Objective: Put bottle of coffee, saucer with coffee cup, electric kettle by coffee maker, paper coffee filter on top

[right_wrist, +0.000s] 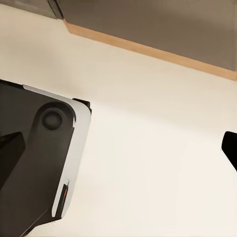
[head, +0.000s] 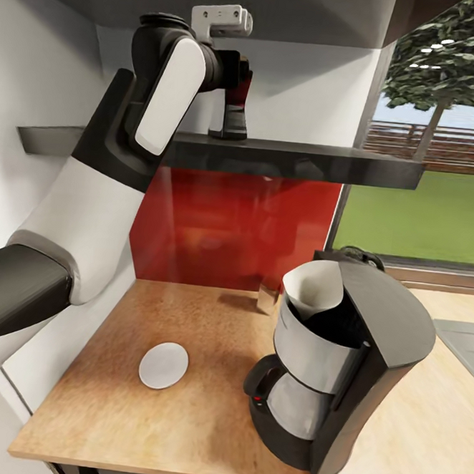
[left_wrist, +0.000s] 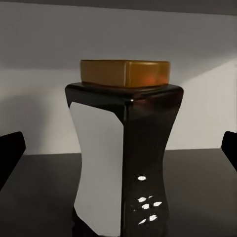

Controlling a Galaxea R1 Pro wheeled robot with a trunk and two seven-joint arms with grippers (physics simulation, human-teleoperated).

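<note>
Left gripper (head: pixel 232 114) is raised to the kitchen shelf (head: pixel 294 161), its jaws spread wide to either side of the bottle of coffee (left_wrist: pixel 123 148) without touching it; in the left wrist view the two dark fingertips (left_wrist: pixel 10 153) sit at the edges of the frame, well apart from the bottle between them. Whether the right gripper (right_wrist: pixel 118 153) is open or closed on anything I cannot tell for sure, though its fingertips appear far apart at the edges of its wrist view, with pale floor and a dark, silver-edged part of the robot's base (right_wrist: pixel 39 163) below.

Largest in the head view is the kitchen countertop (head: pixel 141 430), light-brown wood grain, running back to a red splashback (head: pixel 231 222). On it at the right stands the coffee maker (head: pixel 355 362), dark grey with a silver basket and a glass carafe below. The shelf is a thin dark board on the wall above the counter. The bottle stands upright on it, dark brown with a yellow cap and a white label. The paper coffee filter (head: pixel 312 287) sits in the top of the coffee maker, an off-white cone open upward. The saucer (head: pixel 163 365), small, round and white, lies flat on the counter, apart from the machine at its left.
</note>
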